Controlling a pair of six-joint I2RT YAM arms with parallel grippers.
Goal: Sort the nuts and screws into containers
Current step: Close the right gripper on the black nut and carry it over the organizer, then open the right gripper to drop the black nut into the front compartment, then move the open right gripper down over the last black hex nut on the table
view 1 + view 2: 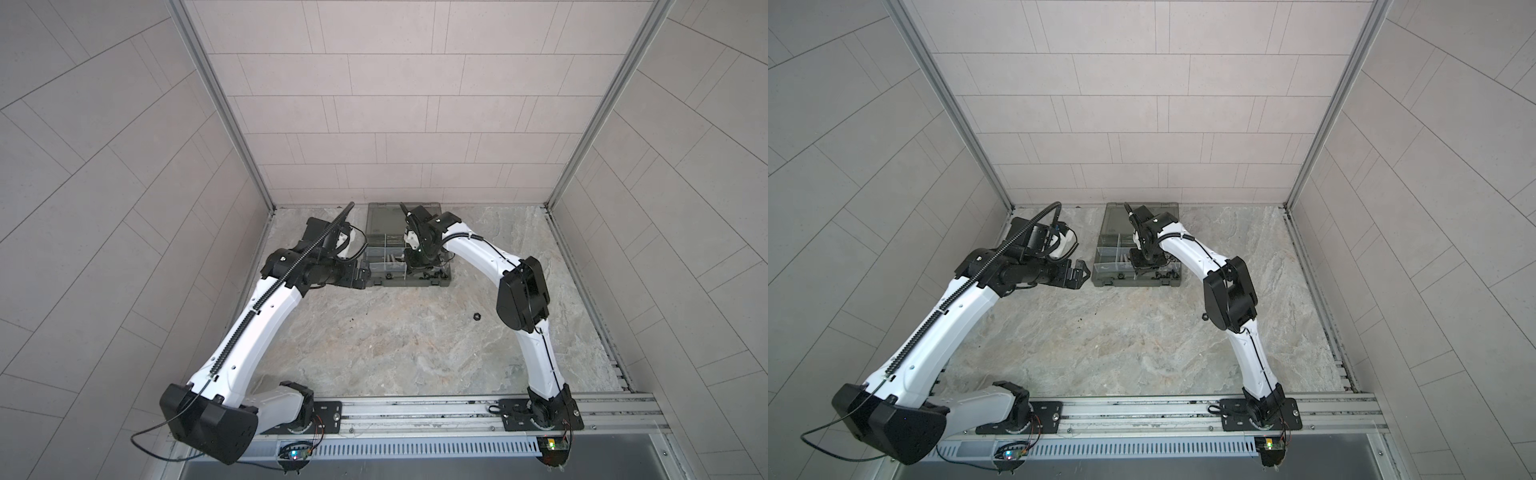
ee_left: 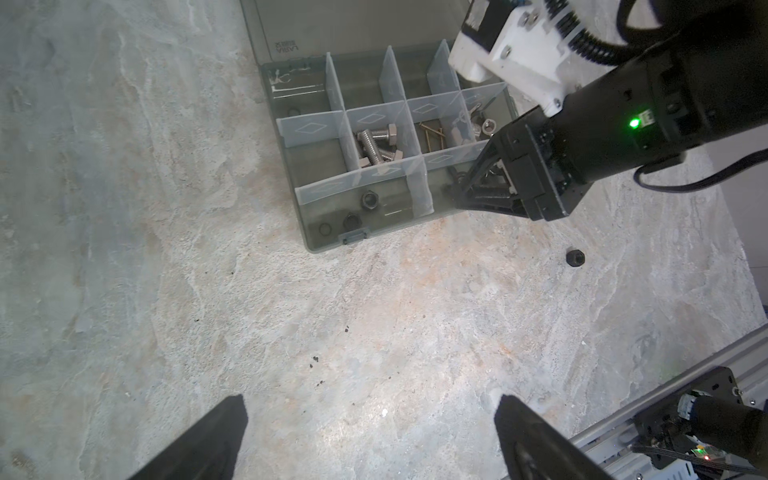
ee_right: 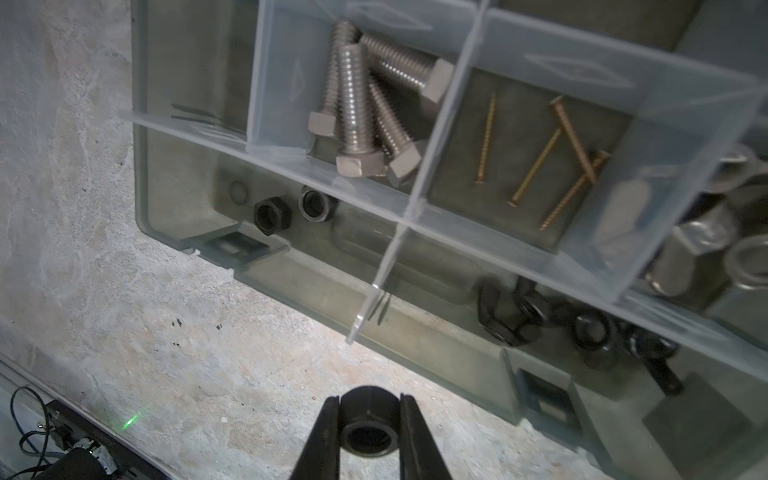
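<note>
Plainly, the right gripper (image 3: 368, 400) is clamped on a black hex nut (image 3: 366, 432), fingers on its sides and its bore facing the wrist camera. In both top views it hangs over the near right part of the organizer case (image 1: 448, 279). Two more hex nuts (image 3: 272, 216) lie in the near compartment toward 9 o'clock, so I judge the drop belongs there. The clear divider (image 3: 386, 266) stands between, and black wing nuts (image 3: 511, 316) sit on the gripper's side of it. Behind are silver bolts (image 3: 357, 104) and thin screws (image 3: 536, 166), each in a cell of their own. The left gripper (image 2: 372, 415), spread wide and empty, waits just outside the case at 9 o'clock. One loose nut (image 1: 476, 317) lies on the table at 4 o'clock, nearer the right arm.
</note>
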